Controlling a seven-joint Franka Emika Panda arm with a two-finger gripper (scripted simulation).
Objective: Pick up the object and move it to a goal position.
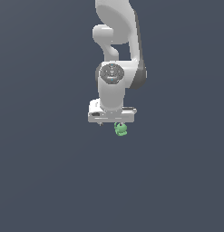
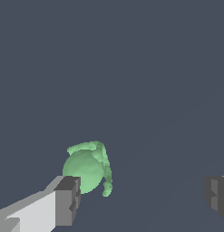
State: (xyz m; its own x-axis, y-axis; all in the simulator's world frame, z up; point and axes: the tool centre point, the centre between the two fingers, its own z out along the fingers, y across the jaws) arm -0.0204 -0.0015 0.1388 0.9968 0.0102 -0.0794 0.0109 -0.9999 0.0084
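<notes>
The object (image 1: 120, 129) is a small bright green lumpy blob, seen just under the white hand in the exterior view. In the wrist view the object (image 2: 88, 168) sits right beside one grey fingertip (image 2: 68, 201). The other fingertip (image 2: 216, 195) is far from it. My gripper (image 1: 114, 123) points down on the white arm, and in the wrist view the gripper (image 2: 143, 199) is open wide with nothing gripped. I cannot tell whether the near fingertip touches the object. The object lies off to one side of the gap, not centred in it.
A plain dark grey-blue surface (image 1: 50, 181) fills both views with no edges or other objects showing. The white arm (image 1: 115, 45) rises to the top of the exterior view.
</notes>
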